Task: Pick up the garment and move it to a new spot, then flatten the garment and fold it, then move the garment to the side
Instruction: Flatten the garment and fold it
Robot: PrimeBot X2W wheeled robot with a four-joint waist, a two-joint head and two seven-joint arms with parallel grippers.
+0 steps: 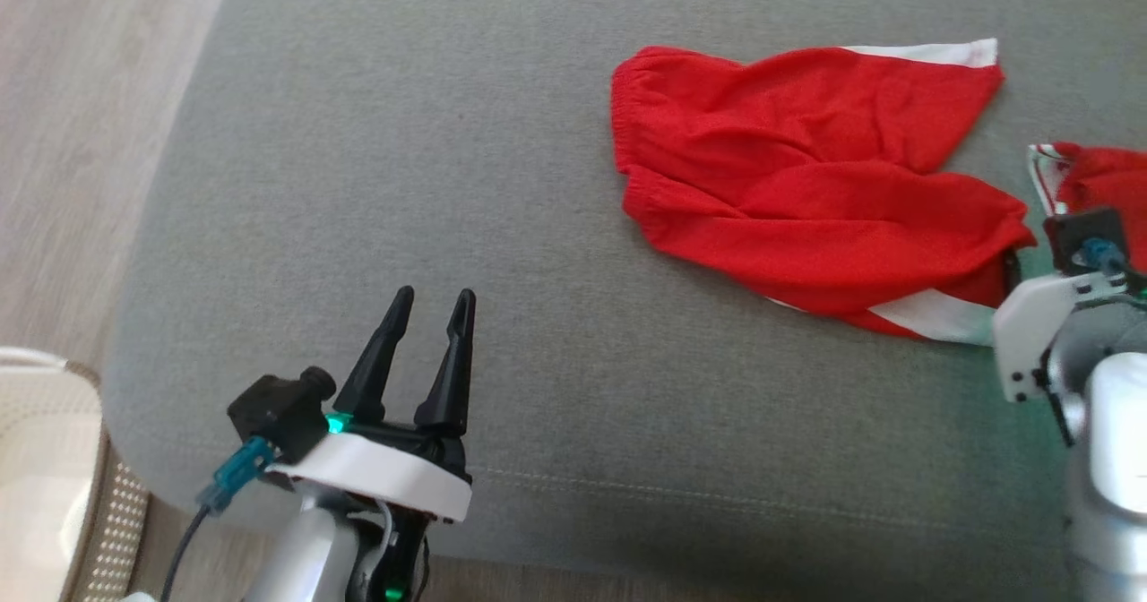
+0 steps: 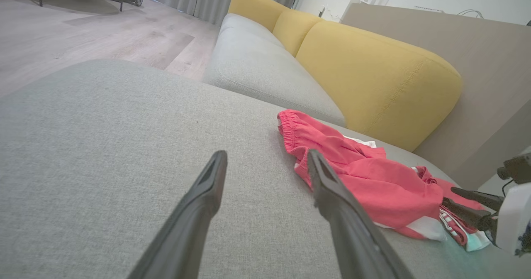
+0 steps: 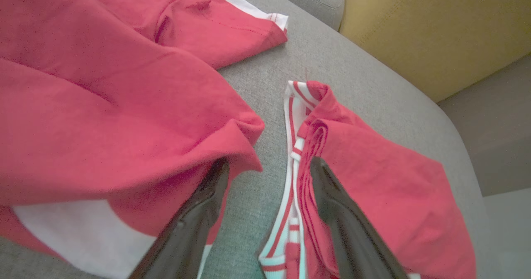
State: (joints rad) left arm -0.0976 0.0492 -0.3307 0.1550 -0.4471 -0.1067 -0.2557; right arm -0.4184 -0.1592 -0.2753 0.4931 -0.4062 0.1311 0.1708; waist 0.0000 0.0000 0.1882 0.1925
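Lying rumpled on a grey cushion (image 1: 358, 181), the red garment (image 1: 806, 199) sits at the right pincer (image 3: 269, 162) (fingers apart); left pincer (image 1: 435, 293) hovers, likewise apart.

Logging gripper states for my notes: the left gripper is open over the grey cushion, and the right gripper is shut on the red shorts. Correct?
Not quite. The right gripper is open, not shut on the red shorts: the right wrist view shows its fingers apart, one by the shorts' hem, one by a second red garment. The left gripper is indeed open over the grey cushion.
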